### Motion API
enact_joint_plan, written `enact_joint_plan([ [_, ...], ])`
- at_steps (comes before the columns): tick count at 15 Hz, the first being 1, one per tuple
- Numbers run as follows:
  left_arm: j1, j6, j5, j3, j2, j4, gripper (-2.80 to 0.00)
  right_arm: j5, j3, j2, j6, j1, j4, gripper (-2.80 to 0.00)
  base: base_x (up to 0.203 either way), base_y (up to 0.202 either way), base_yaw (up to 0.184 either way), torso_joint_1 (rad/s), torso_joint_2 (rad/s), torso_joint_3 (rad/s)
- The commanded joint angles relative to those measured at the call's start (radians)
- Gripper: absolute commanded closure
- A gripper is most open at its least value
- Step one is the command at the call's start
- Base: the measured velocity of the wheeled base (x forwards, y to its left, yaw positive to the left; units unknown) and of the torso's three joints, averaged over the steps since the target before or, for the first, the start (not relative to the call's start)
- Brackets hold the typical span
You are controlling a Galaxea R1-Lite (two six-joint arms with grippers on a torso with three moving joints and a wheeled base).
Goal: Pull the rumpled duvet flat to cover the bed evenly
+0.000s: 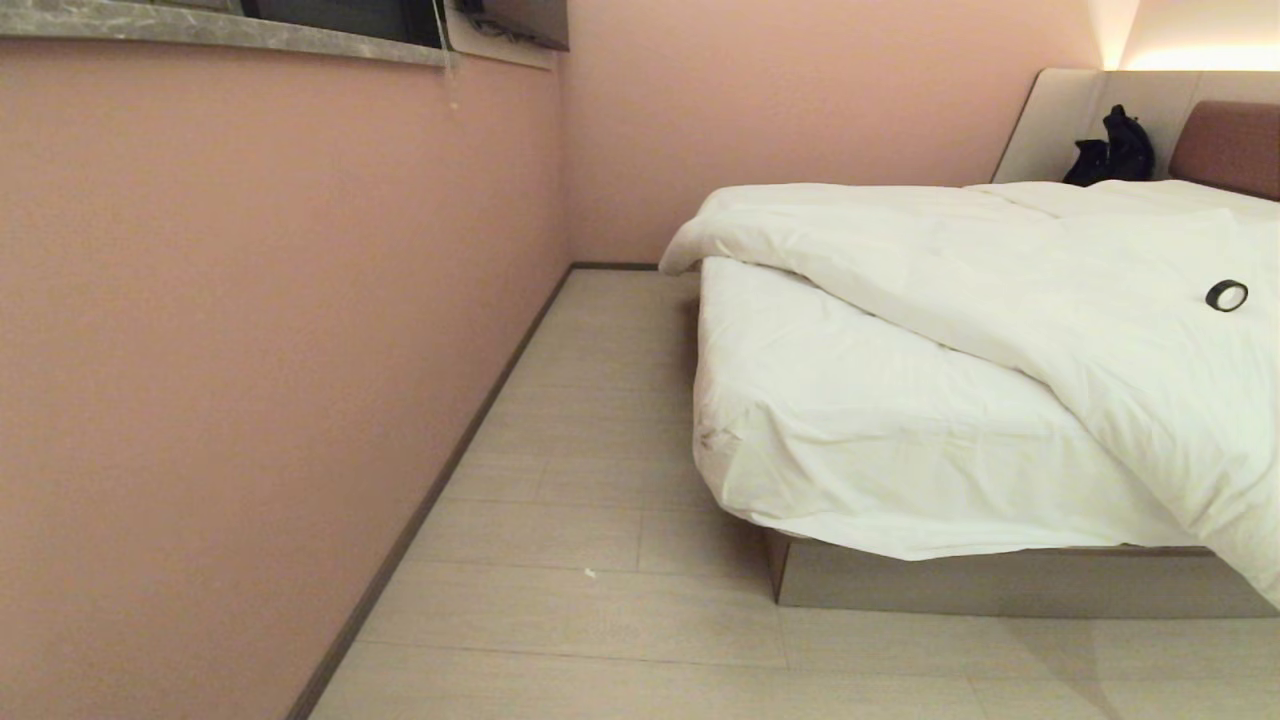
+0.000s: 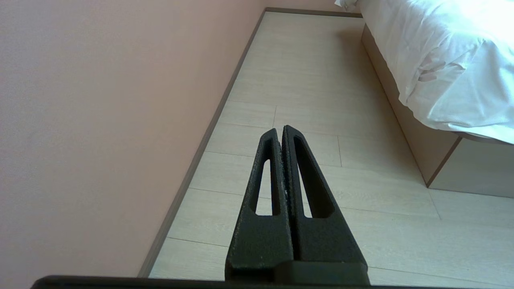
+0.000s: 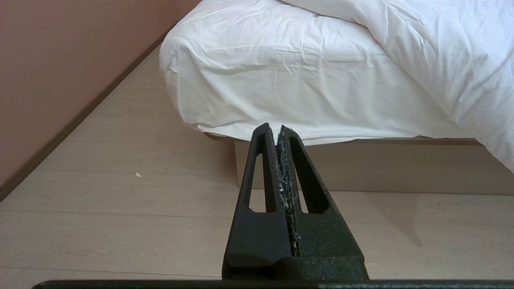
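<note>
The bed (image 1: 980,585) stands at the right, with a beige base and a reddish-brown headboard (image 1: 1228,145). The puffy white duvet (image 1: 1050,270) lies slanted across it, pulled back from the near left corner, where bare white sheet (image 1: 850,440) shows. One duvet edge hangs over the foot at the far right. Neither gripper appears in the head view. My left gripper (image 2: 280,129) is shut, empty, low over the floor beside the wall. My right gripper (image 3: 274,127) is shut and empty, facing the bed's near corner (image 3: 241,168) from a short way off. The duvet (image 3: 433,52) fills that view's upper right.
A pink wall (image 1: 250,350) runs along the left, leaving a strip of pale wood floor (image 1: 600,420) between it and the bed. A small black-and-white ring (image 1: 1226,295) lies on the duvet. A black bag (image 1: 1112,150) sits by the grey side panel.
</note>
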Motion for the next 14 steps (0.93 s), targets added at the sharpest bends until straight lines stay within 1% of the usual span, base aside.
enact_joint_plan([
  [1, 0.000, -0.001, 0.001, 0.000, 0.000, 0.000, 0.00, 0.001, 0.000, 0.002, 0.000, 0.000, 0.000, 0.00, 0.000, 0.000, 0.000, 0.000, 0.00, 0.000],
  [14, 0.000, -0.001, 0.001, 0.000, 0.000, 0.000, 0.00, 0.001, 0.000, 0.002, 0.000, 0.000, 0.000, 0.00, 0.000, 0.000, 0.000, 0.000, 0.00, 0.000],
])
